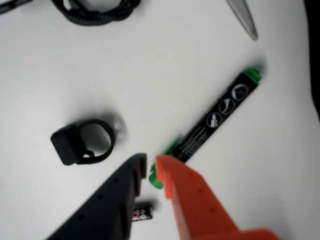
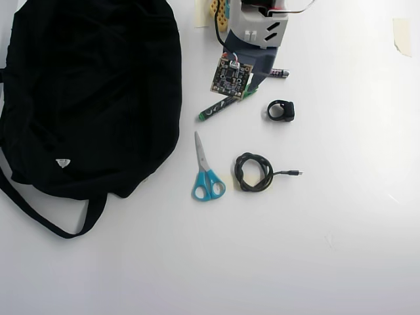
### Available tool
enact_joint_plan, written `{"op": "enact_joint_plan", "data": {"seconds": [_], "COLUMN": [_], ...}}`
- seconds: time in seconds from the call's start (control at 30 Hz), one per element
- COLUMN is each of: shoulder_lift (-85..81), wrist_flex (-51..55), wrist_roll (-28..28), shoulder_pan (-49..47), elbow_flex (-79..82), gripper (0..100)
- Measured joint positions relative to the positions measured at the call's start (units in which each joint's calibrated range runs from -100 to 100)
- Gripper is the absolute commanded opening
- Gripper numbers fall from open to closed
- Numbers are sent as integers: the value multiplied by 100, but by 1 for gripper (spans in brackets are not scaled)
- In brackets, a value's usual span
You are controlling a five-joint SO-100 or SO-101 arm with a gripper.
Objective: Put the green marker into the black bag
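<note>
jaws (image 1: 151,172) seemingly straddle green marker (image 1: 210,121), slightly parted.

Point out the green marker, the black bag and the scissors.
green marker (image 1: 220,114): wrist view, on the black printed barrel.
black bag (image 2: 92,85): overhead view, on the fabric body.
scissors (image 2: 208,184): overhead view, on the blue handles.

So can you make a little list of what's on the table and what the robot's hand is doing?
marker: green marker lying flat, just right of the bag in the overhead view
bag: black bag, left side, marker not in it
hand: hand over the marker's green cap end, fingers slightly apart, not gripping
scissors: blue-handled scissors, below the marker
cable: coiled black cable, right of the scissors
ring: small black ring
</note>
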Motion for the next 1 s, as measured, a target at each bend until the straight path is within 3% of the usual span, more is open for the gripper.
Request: {"op": "enact_joint_plan", "data": {"seconds": [0.57,1.0], "shoulder_lift": [0,0], "wrist_flex": [34,34], "wrist_roll": [-1338,-1646], "shoulder_pan": [0,0], "elbow_flex": [613,1321], "gripper": [2,3]}}
